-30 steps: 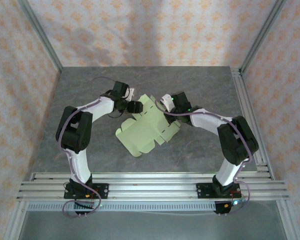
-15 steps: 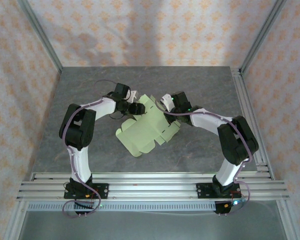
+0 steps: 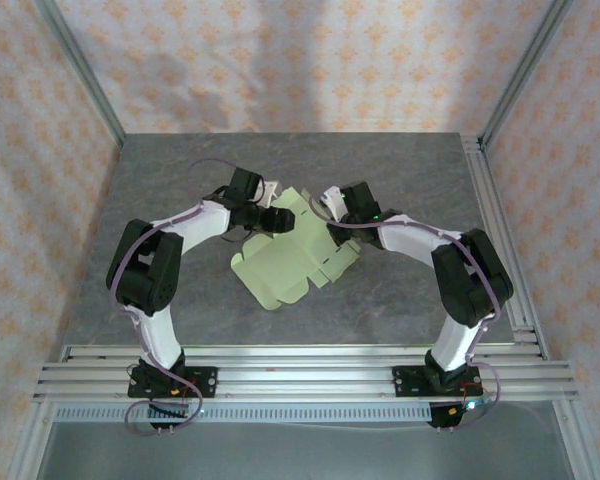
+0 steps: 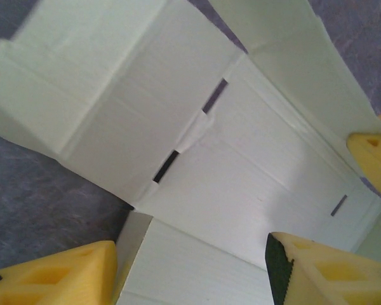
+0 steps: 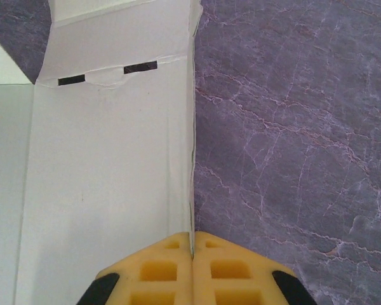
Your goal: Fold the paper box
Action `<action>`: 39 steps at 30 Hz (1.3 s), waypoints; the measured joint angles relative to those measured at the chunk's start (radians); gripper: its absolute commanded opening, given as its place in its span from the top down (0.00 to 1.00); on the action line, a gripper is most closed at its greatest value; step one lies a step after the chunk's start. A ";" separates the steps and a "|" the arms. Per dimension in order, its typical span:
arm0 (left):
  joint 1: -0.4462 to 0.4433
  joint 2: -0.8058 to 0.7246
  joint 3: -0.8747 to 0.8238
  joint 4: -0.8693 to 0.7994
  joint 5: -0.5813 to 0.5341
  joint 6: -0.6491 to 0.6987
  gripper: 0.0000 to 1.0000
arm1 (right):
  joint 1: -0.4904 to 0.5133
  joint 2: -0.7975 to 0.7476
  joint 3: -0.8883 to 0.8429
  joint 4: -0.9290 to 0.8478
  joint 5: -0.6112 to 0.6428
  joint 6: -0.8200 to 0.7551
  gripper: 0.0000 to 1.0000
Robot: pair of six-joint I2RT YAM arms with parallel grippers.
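**Reference item:** the paper box (image 3: pixel 290 258). It is a flat die-cut sheet, mostly unfolded. It lies on the table (image 3: pixel 410 300), with bare table surface on every side of it.

**Left of the box.** The left gripper (image 4: pixel 190 257) sits over the box's far-left corner. Its fingers are spread, with a card panel between them and two cut slots just beyond. The fingers are not clamped on anything.

**The box.**
- The pale green card looks thin and very light. Expect it to flex anywhere but to bend cleanly only along the scored lines.
- It will probably slide on the smooth table unless one edge is pinned.
- The slots and narrow tabs are the weak points. A pull there is likely to tear or buckle the card.
- Take hold at a straight outer edge of a panel, close to a score line. Pinch across the card's thickness.

**Right of the box.** The right gripper (image 5: pixel 192 243) is at the box's far-right edge. Its fingers are pressed together on that edge, and the card edge runs straight in between the pads. This grip appears suited to anchor the sheet while a flap on the other side is raised.
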 measured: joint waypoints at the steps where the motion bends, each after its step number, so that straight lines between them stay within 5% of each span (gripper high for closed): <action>1: -0.004 0.000 -0.004 0.000 0.000 0.000 0.36 | 0.000 0.000 0.000 0.000 0.000 0.000 1.00; 13: -0.037 0.061 -0.003 -0.003 0.004 0.000 0.38 | 0.000 0.010 0.011 -0.013 0.012 0.003 1.00; 26: -0.039 0.152 0.050 0.004 -0.014 -0.042 0.58 | -0.008 0.011 0.012 -0.028 0.026 -0.001 1.00; 39: -0.140 0.185 0.159 -0.161 -0.347 -0.018 0.84 | -0.008 0.011 0.028 -0.053 0.038 -0.026 1.00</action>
